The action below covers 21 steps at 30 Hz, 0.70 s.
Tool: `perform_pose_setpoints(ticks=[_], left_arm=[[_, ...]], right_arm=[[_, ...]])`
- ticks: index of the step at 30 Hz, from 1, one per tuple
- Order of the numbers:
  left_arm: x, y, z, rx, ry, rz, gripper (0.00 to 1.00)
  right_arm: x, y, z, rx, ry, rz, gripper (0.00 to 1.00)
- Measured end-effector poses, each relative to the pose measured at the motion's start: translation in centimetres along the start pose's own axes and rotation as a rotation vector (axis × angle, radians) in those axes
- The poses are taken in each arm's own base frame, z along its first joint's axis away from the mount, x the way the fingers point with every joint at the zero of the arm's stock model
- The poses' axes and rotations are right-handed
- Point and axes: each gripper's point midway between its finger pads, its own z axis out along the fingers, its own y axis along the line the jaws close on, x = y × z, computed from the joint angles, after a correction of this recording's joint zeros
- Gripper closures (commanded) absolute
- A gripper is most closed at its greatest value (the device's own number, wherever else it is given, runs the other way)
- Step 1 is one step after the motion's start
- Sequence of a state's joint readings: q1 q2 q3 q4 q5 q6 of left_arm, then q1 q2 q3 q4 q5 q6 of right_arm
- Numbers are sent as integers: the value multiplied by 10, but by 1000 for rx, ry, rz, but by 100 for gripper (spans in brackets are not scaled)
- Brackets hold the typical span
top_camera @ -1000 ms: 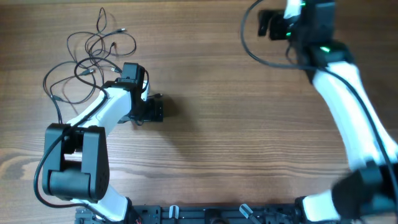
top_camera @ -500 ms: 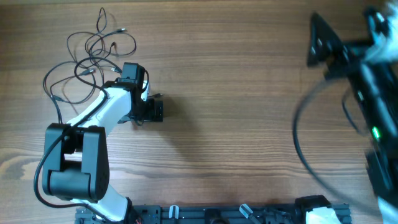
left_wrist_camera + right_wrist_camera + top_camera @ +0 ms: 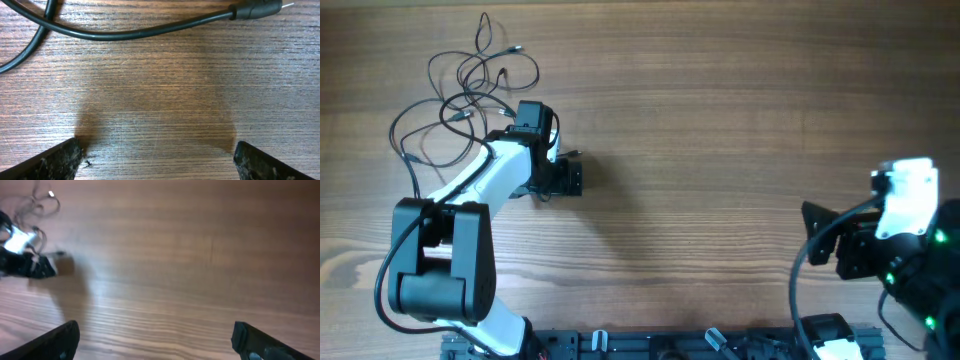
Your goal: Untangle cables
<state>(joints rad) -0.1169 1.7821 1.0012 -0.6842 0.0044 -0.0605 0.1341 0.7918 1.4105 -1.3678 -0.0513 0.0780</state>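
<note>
Overhead, most of the frame is taken up by the wooden table [image 3: 720, 110], so that's covered first. The left arm [image 3: 470, 190] is folded up on the left side, and the right arm [image 3: 905, 215] is tucked into the near right corner, well apart from anything that matters.

The cables [image 3: 470, 85] are found at the far left of the table, a loose bunch of thin black loops not yet pulled apart. The sprawl is stretched roughly from the left edge up toward the far edge.

The left gripper [image 3: 563, 177] is parked just to the right of the bunch and a bit nearer the robot, fingers spread wide with nothing between them. The right gripper [image 3: 157, 339] is spread wide and empty too, with only bare wood under it.

In the left wrist view one strand is seen running side to side just beyond the fingers, with its plug tip [image 3: 255, 9] at the right end. So the left side is clearly favoured for the next reach, probably forward onto that strand.
</note>
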Motion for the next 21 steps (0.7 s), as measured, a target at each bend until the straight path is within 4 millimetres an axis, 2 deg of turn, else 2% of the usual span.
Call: perform_pose_setpoints(ticks=[5, 10, 13, 21], left_arm=[[0, 0, 0, 0, 0, 0, 0], [0, 0, 0, 0, 0, 0, 0], [0, 0, 0, 0, 0, 0, 0], [0, 0, 0, 0, 0, 0, 0]], right_arm=[[34, -5, 44, 11, 139, 7, 0], [29, -7, 83, 0, -5, 0, 0], [24, -7, 92, -9, -111, -6, 0], [73, -20, 111, 18, -164, 16, 0]])
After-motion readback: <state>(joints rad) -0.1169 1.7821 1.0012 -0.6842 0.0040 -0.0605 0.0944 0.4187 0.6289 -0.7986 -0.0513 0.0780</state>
